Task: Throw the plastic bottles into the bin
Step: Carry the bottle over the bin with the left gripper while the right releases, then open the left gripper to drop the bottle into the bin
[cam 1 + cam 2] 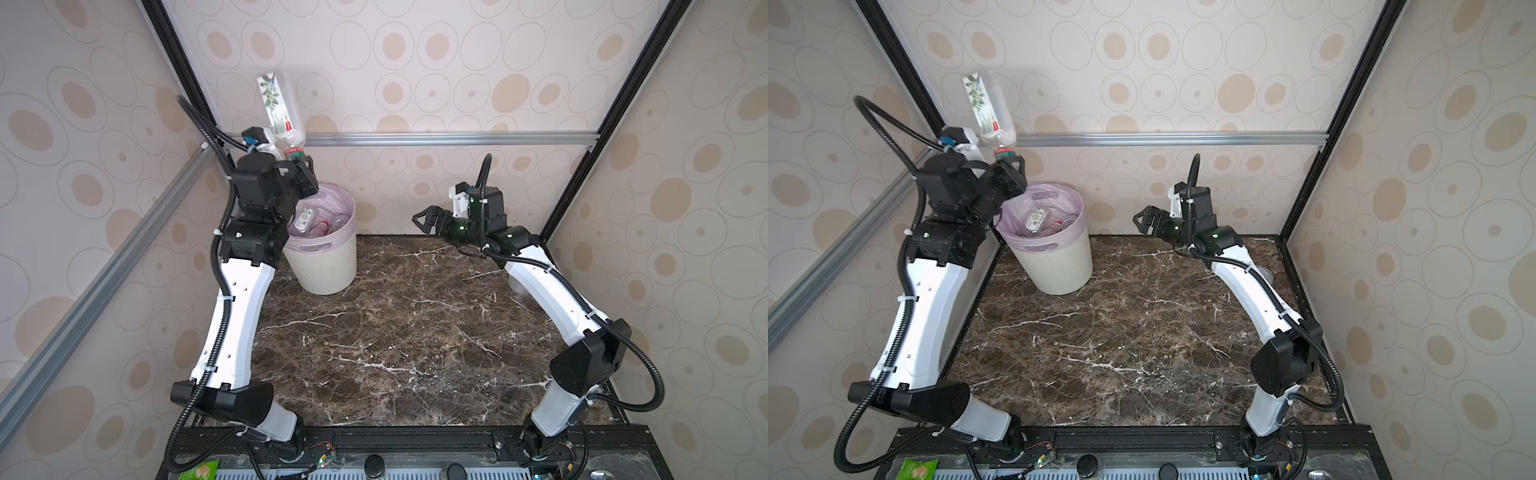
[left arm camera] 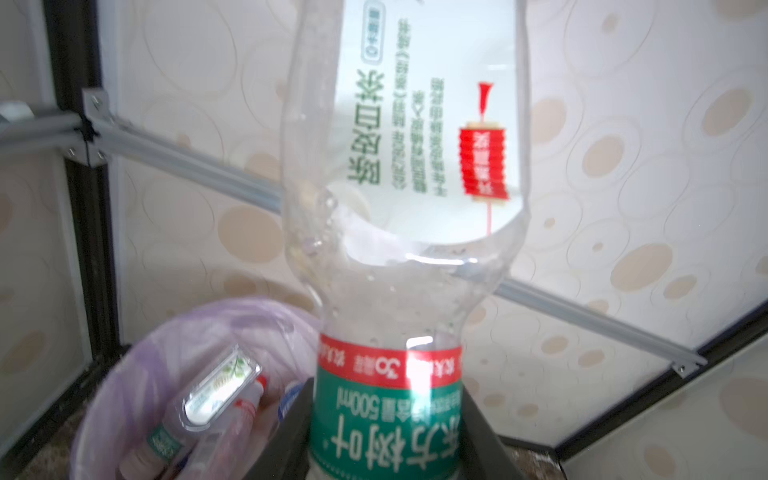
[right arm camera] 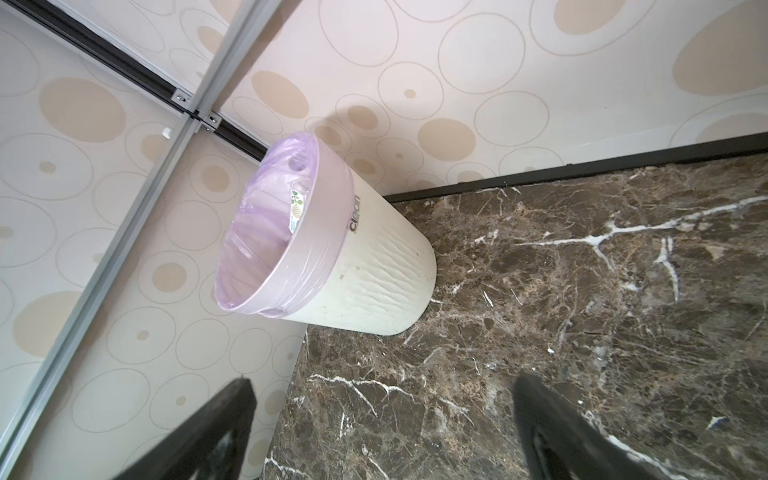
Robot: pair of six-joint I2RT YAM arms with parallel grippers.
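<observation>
You were at the drop step. The bin (image 1: 328, 266) stood at the far left of the table, lined with a lilac bag (image 1: 341, 198) and holding several bottles (image 1: 309, 220). Your left gripper (image 1: 296, 161) was closed partway on the neck end of a clear bottle (image 1: 279, 110). That bottle stood base-up above the jaws, high over the bin's left rim rather than over the middle of its mouth. Your right gripper (image 1: 423, 219) hung wide open and empty to the right of the bin, pointing toward it.

As I read it, the next move called for opening the jaws so the bottle fell inside and not off the rim.

The walls (image 1: 436, 62) were papered with beige ovals. The dark marble table (image 1: 415, 332) showed no other bottle. The only other thing on it was a small clear thing (image 1: 1264, 274), half hidden behind the right arm (image 1: 540, 270), which I could not identify.
</observation>
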